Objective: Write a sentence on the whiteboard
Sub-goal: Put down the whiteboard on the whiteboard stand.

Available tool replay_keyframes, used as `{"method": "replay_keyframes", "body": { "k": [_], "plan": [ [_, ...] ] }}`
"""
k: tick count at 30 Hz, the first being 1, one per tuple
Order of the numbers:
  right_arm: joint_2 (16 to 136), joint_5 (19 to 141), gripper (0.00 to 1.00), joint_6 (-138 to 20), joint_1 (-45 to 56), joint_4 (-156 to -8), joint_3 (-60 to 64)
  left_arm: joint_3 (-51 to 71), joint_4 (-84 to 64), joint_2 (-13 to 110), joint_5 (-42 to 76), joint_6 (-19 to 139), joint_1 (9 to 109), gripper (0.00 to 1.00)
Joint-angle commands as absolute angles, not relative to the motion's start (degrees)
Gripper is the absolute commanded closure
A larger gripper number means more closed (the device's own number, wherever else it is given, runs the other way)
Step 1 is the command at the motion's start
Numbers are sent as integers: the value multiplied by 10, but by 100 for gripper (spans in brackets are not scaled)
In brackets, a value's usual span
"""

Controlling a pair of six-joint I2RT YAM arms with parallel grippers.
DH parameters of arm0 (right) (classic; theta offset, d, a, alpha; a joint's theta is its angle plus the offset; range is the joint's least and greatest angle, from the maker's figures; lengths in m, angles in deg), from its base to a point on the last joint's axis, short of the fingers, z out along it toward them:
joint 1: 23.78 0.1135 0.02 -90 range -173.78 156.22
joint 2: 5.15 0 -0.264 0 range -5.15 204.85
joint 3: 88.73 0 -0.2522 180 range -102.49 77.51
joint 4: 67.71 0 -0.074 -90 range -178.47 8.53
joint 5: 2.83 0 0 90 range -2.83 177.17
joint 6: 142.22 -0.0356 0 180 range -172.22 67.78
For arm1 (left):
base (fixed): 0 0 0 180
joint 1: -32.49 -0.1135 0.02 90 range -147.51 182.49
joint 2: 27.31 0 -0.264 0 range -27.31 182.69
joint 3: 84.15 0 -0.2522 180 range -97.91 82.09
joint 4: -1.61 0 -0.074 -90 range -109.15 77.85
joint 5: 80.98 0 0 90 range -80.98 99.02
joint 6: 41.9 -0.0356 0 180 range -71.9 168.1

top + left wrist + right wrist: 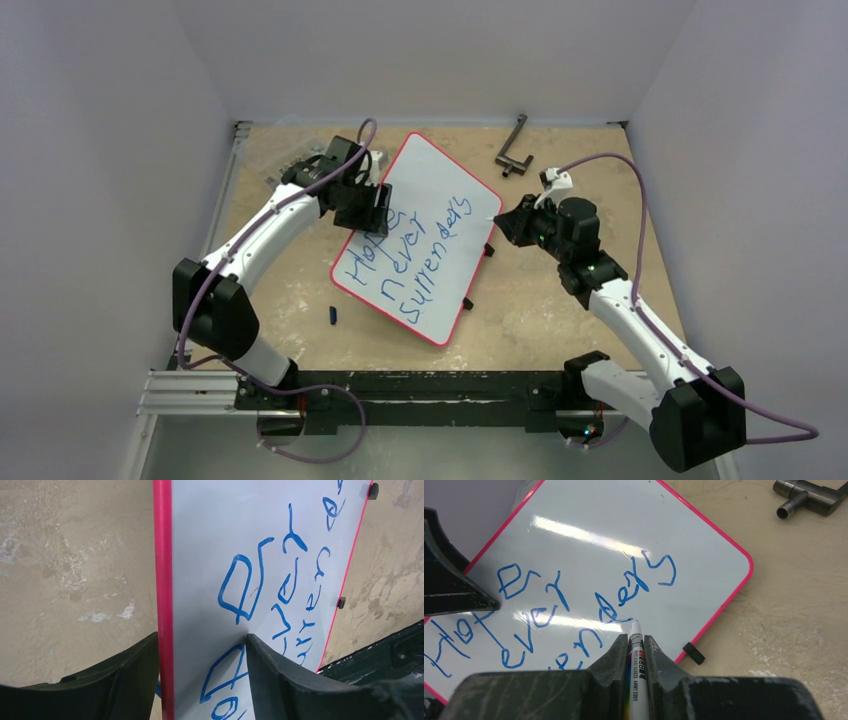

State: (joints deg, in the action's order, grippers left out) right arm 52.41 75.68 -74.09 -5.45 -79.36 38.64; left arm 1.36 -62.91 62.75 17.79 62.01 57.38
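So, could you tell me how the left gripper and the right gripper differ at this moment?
The left gripper stands open, straddling the red rim of the whiteboard; the right gripper is shut on a marker. The left gripper holds nothing; the right gripper points the marker's tip at the blue lettering. Both are black, at opposite edges of the whiteboard.

Bright, even light; glare streaks across the whiteboard [589, 535].

Large flat white rectangular whiteboard [594, 540]: smooth glossy face with glare streaks; thin pink-red rim, plastic look. Tan tabletop [804, 610]: wood-fibre board, matt, rough, with pale scuffed patches. Grey T-shaped fitting [806, 492], upper right of frame: dull metal. White marker pen [635, 655]: smooth plastic barrel.
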Motion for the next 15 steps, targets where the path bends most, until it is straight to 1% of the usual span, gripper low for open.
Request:
{"method": "replay_keyframes", "body": {
  "k": [1,15],
  "plan": [
    [510,764,100,-744,-53,-780,385,20,-628,609,165,611,576,38],
    [497,769,100,-737,-54,-808,365,36,-598,542,170,625,575,19]
  ]
}}
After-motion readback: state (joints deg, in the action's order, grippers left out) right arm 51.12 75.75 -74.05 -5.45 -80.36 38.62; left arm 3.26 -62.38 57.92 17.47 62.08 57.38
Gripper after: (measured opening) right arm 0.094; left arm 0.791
